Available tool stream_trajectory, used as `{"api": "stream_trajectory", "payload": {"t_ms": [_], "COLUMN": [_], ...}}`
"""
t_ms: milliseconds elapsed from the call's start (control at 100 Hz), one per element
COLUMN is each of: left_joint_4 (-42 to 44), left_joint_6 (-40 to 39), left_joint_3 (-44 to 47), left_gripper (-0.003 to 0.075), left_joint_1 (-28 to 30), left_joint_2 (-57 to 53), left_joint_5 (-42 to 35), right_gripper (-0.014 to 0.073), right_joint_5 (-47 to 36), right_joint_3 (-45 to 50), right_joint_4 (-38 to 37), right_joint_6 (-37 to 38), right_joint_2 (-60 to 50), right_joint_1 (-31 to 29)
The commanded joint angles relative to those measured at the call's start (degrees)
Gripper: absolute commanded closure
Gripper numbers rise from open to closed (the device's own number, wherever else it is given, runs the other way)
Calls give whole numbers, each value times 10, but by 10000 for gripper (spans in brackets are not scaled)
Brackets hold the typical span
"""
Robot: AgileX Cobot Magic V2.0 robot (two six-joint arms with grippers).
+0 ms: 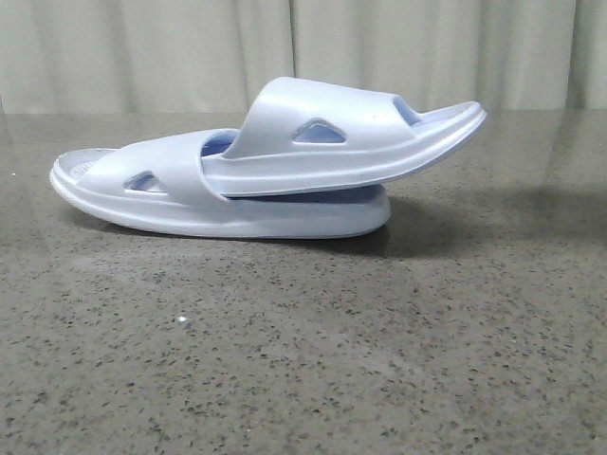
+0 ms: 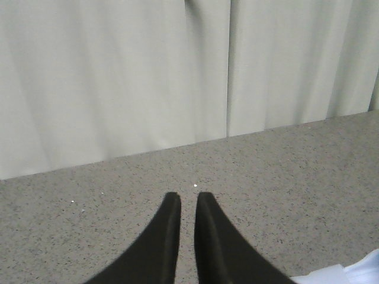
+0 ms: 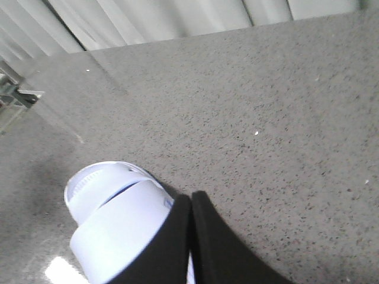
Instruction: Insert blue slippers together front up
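- The blue slippers (image 1: 266,166) lay nested on the speckled grey table (image 1: 303,360), one slid into the other, both soles down and straps up.
- The lower slipper (image 1: 152,194) rested flat on the table, its wide strap with a triangular cut-out at its left end.
- The upper slipper (image 1: 341,133) was pushed under that strap, its own strap and open toe end tilted upward and jutting past the lower slipper's right end.
- A dark shadow sat on the table just beneath the raised end of the upper slipper.
- Neither arm appeared in the front view beside the pair.
- In the left wrist view, the left gripper (image 2: 188,204) hung over bare table, its black fingers (image 2: 163,236) nearly together with a thin gap and nothing between them; a pale corner of the slippers (image 2: 349,273) showed near it.
- In the right wrist view, the right gripper (image 3: 190,204) was pressed closed and empty, with the slippers (image 3: 112,225) just beside its fingers; contact could not be told.
- A pleated pale curtain (image 1: 303,47) hung behind the table, beyond the slippers.
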Motion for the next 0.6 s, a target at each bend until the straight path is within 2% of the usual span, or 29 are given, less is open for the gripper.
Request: {"api": "stream_trajectory", "payload": {"t_ms": [0,80,160,280,400,490,590], "left_joint_4": [57,120,120,53,-15,-84,-208], "left_joint_6": [-53,-89,-94,-87,-34,23,129], "left_joint_3": [-1,19,48,102,170,228,287], "left_gripper": [705,705,705,705,705,705,705], "left_joint_1": [-42,-65,-70,-70,-70,-70,-70], "left_joint_2": [-34,-64,-92,-143,-189,-223,-257], "left_joint_5": [-62,-73,-77,-104,-119,-130,-131], "right_gripper": [670,670,670,671,671,671,671], "right_joint_5": [-102,-185,-251,-301,-311,-322,-345], "right_joint_3": [5,31,60,120,188,241,290], "right_joint_4": [-9,-20,-34,-39,-34,-26,-2], "right_joint_6": [-8,-8,-8,-8,-8,-8,-8], "right_joint_2": [-54,-94,-128,-182,-252,-304,-362], "right_joint_1": [54,102,143,174,179,179,179]}}
